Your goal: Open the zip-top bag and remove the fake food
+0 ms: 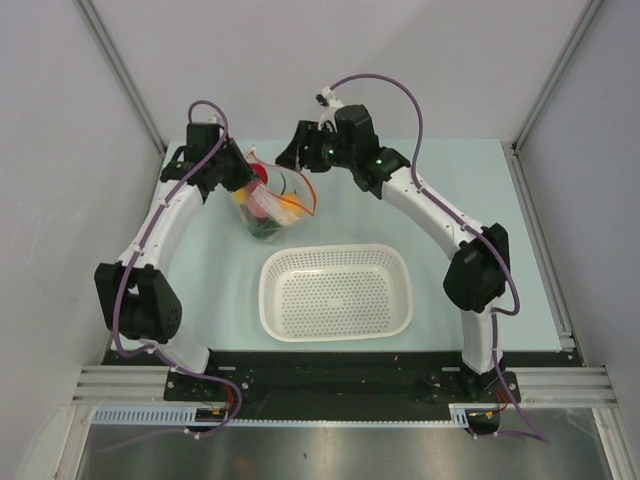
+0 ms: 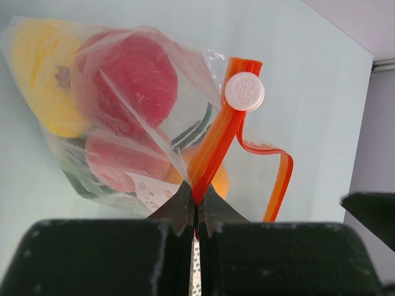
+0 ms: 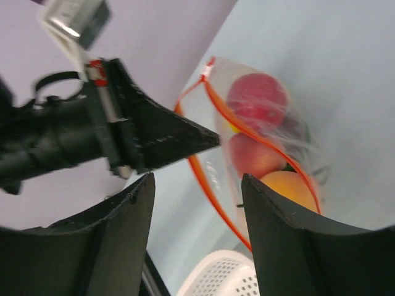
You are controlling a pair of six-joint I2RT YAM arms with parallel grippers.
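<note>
A robot test cell in a lab. Plain grey walls [image 1: 60, 150] box in a pale green table [image 1: 470, 200], with metal posts [image 1: 120, 70] in the upper corners. At the bottom of the frame, a left arm [image 1: 160, 225] and right arm [image 1: 440, 215] are bolted to a black plate [image 1: 340, 375] beside aluminium rails [image 1: 560, 385] and a cable duct [image 1: 140, 415].

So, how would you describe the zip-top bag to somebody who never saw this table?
On the pale table, look past the white perforated basket to the far left side. There the left gripper pinches the zip-top bag, clear and crinkly, full of toy fruit. Only it carries an orange-red zip strip.
</note>
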